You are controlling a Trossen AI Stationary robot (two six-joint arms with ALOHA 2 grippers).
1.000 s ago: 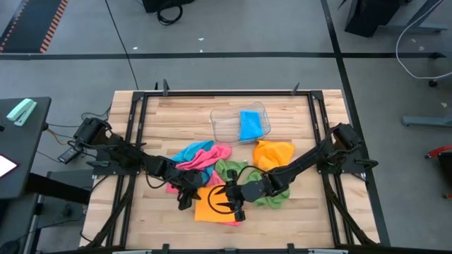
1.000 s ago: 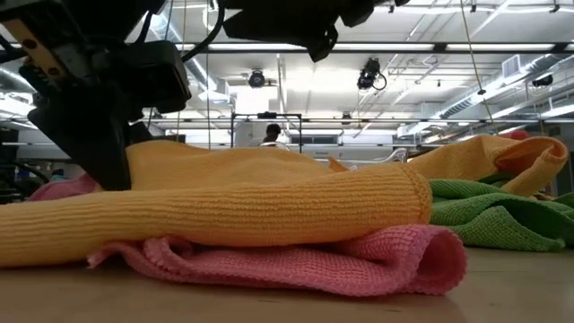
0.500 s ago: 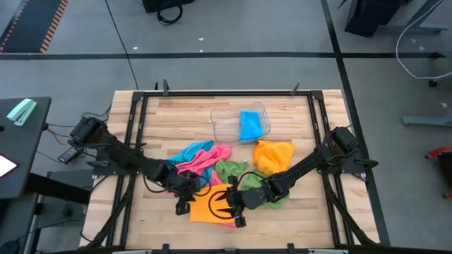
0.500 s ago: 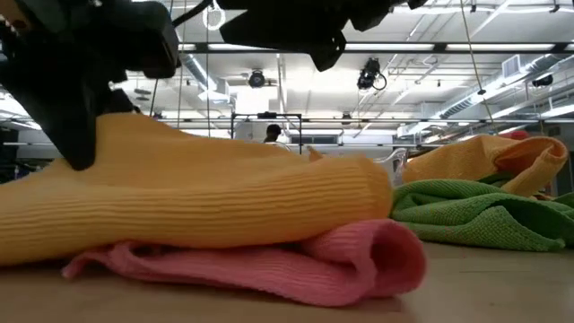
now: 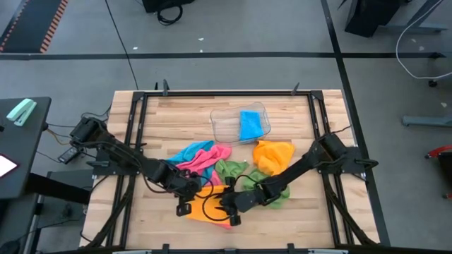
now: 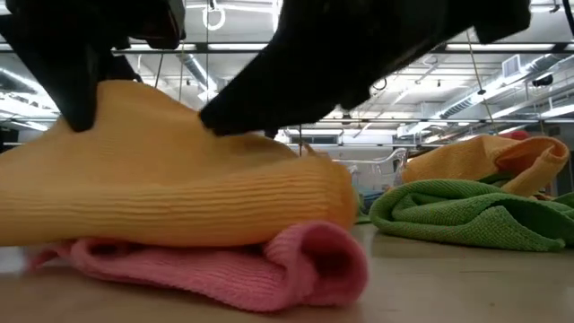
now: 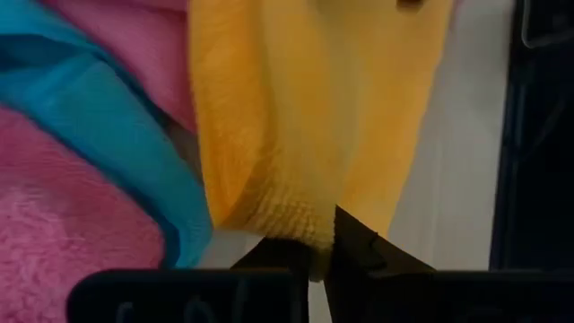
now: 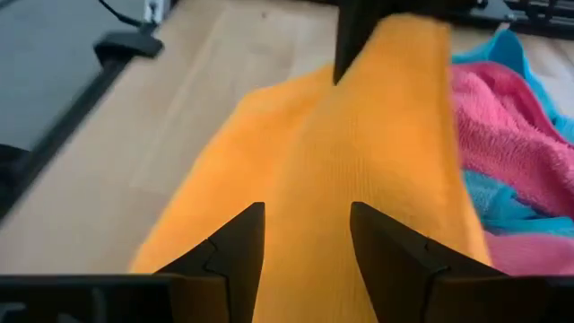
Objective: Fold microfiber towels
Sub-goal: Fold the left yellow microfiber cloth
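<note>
An orange microfiber towel (image 5: pixel 205 204) lies near the table's front edge on a pink towel (image 6: pixel 224 269). My left gripper (image 5: pixel 185 200) is shut on the orange towel's left end and holds it raised. My right gripper (image 8: pixel 305 242) is open, low over the middle of the same towel, one finger on each side of a ridge in the cloth. Behind them lie a blue and pink heap (image 5: pixel 201 155), a green towel (image 5: pixel 236 171) and another orange towel (image 5: pixel 274 155). My left gripper pinches the orange towel's hemmed edge (image 7: pixel 305 229) at its left end between its two fingers, which slant down from the table's left. That end is lifted clear, and the cloth slopes down from it onto the pink towel. My right gripper's fingertips (image 6: pixel 215 121) are at the orange cloth; I cannot tell whether they touch it.
A clear plastic tray (image 5: pixel 224 125) at the far middle holds a folded blue towel (image 5: pixel 251 125). Bare wood lies at the table's left and near right. A black frame (image 5: pixel 134 127) runs along the table's edges.
My left gripper has risen, lifting the orange towel's left end, so the flat cloth now humps up and is drawn narrower. My right gripper has sunk toward the towel's middle, moving a little left, still open.
</note>
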